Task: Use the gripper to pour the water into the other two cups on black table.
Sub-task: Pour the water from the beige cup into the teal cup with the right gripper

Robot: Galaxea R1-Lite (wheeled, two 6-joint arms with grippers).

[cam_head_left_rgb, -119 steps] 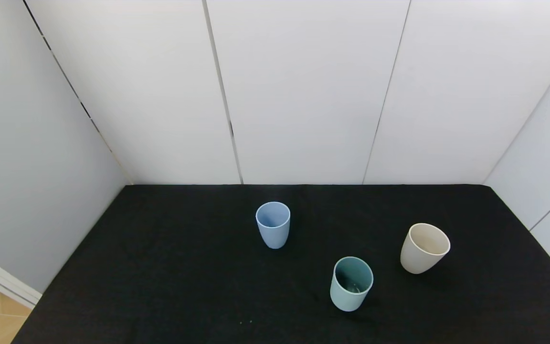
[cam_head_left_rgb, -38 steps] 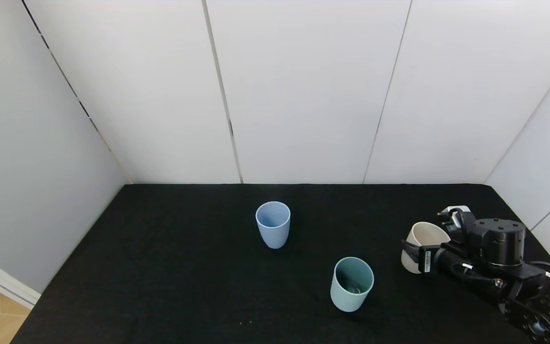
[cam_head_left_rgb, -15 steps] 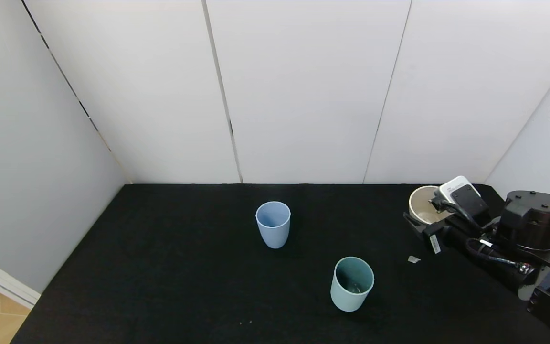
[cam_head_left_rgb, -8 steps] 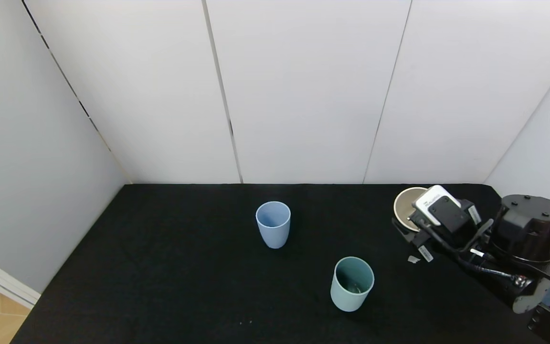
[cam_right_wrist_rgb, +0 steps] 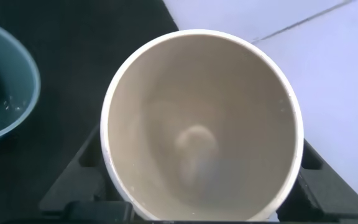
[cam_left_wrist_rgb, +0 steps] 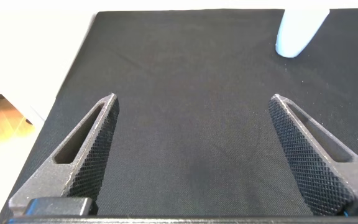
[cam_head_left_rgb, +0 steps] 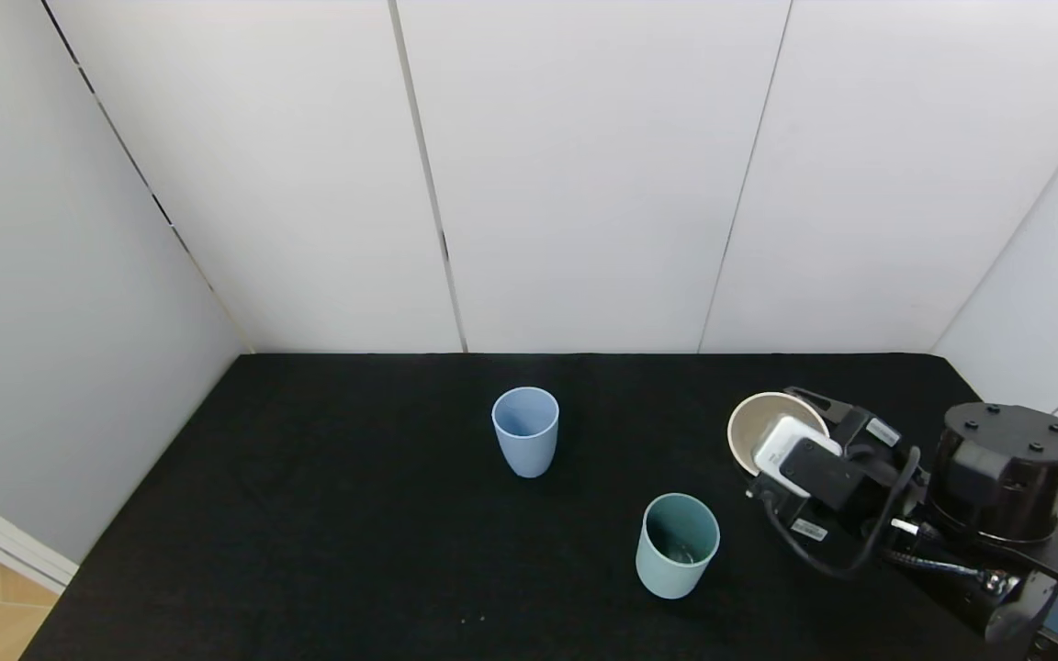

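Note:
My right gripper (cam_head_left_rgb: 782, 452) is shut on the cream-beige cup (cam_head_left_rgb: 755, 431) and holds it above the black table (cam_head_left_rgb: 354, 514), tilted with its mouth to the left. The cup fills the right wrist view (cam_right_wrist_rgb: 201, 124) between the black fingers (cam_right_wrist_rgb: 82, 165), with a faint sheen low inside. The mint-teal cup (cam_head_left_rgb: 677, 545) stands upright just left of and below it, with a glint of water at its bottom (cam_right_wrist_rgb: 8, 106). The pale blue cup (cam_head_left_rgb: 525, 431) stands upright farther left and back. My left gripper (cam_left_wrist_rgb: 194, 118) is open and empty, high over bare table, out of the head view.
White wall panels close the table on the back, left and right. The table's left edge (cam_left_wrist_rgb: 73, 81) drops to a wooden floor. The blue cup's base (cam_left_wrist_rgb: 298, 31) shows far ahead of the left gripper.
My right arm has carried the cream cup left and toward the front, closer to the teal cup, and tipped its mouth farther to the left. Both other cups have stayed put.

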